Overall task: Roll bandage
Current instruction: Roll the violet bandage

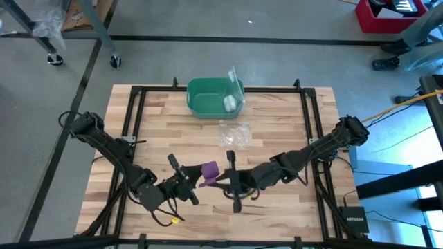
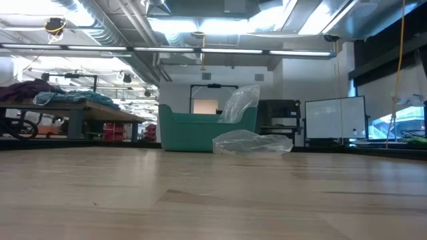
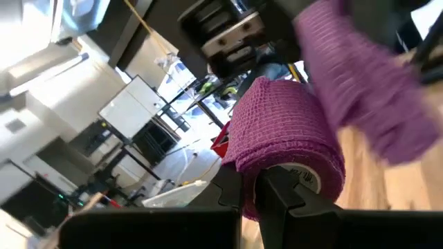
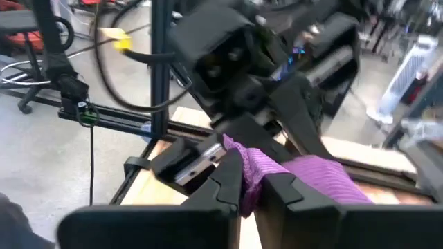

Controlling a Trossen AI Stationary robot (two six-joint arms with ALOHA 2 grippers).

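The purple bandage [image 1: 209, 169] is partly wound into a roll [image 3: 277, 131] with a white core, and is held above the table's near middle. My left gripper [image 1: 192, 181] comes in level from the left and is shut on the roll. A loose purple strip [image 4: 311, 176] runs from the roll to my right gripper [image 1: 225, 181], which faces it from the right and is shut on the strip. Neither gripper nor the bandage shows in the low view. My left gripper grips the roll at its near end [image 3: 250, 176], beside the white core [image 3: 304, 176]. Its fingers [image 3: 280, 194] come in level from the table's left and hide the exact hold. The roll is lifted clear of the table. My right gripper pinches the strip's free part [image 4: 252, 169] between its two fingers [image 4: 228, 180]. They come in about level from the table's right. The strip is lifted clear and runs from the fingers toward the roll.
A green bin [image 1: 201, 86] stands at the far middle of the table with a small white roll [image 1: 229, 104] inside. A crumpled clear plastic bag [image 1: 234, 131] lies just in front of it. Bare wood lies to the left and right of the grippers.
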